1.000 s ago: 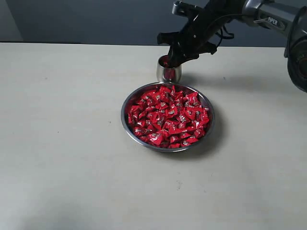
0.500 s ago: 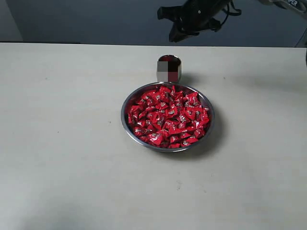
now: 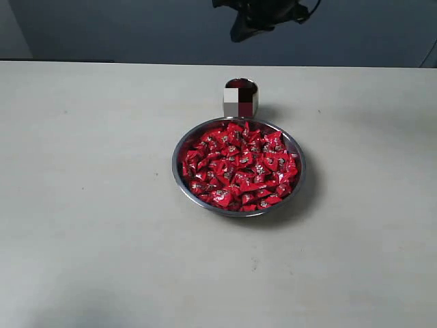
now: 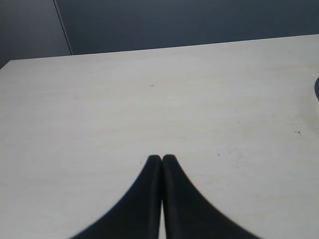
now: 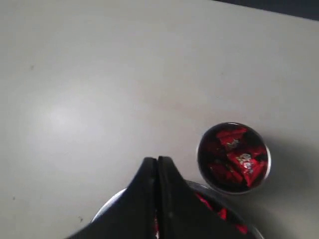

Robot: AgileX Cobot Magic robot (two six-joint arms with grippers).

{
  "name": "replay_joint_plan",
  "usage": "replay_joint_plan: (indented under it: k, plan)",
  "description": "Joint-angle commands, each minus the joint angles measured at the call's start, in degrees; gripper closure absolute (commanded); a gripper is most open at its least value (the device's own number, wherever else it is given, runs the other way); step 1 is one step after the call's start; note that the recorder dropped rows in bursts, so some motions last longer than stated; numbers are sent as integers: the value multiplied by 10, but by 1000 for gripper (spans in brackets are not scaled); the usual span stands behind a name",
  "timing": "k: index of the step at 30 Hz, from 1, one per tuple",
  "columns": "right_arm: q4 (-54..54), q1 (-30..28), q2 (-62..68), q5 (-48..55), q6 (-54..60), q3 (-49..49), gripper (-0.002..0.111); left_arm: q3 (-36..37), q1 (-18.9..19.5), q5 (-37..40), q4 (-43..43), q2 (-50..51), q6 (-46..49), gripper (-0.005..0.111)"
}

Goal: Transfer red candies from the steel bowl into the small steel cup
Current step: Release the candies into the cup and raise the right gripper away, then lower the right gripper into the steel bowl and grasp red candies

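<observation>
While the cup (image 3: pixel 240 100) stands beside the bowl (image 3: pixel 175 166), table (image 3: pixel 82 205) stretches wide.

- small steel cup (image 3: pixel 240 100): side pixel-blurred in ext. view.
- right gripper (image 3: pixel 237 33): cut by top edge, jaws unclear there.
- steel bowl (image 5: pixel 105 208): R wrist view, mostly cut by frame edge, part behind gripper.

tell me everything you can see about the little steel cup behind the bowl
The small, shiny cylindrical steel cup stands upright on the pale table, just behind the far rim of the wide steel bowl; whether the two touch cannot be told. The right wrist view looks down into its round, thin-rimmed mouth, where several glossy red wrapped candies lie inside. Part of its wall is blurred in the exterior view. No fingers hold it.
</observation>
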State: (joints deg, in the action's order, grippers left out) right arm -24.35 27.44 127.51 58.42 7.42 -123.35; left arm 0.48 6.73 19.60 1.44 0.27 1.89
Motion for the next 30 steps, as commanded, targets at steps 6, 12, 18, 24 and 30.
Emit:
replay_joint_plan:
  k: [6,12,18,24,30]
  plan:
    - [18,35,-11,13,9,-3,109,-5,1,-5,1,-3,-2,106]
    - [51,43,-27,27,-5,13,109,-5,1,-5,1,-3,-2,106]
    - [59,43,-85,-32,-6,123,109,-5,1,-5,1,-3,-2,106]
    - [58,43,-173,-120,-3,279,109,-5,1,-5,1,-3,-2,106]
    - [59,43,-247,-175,22,401,109,-5,1,-5,1,-3,-2,106]
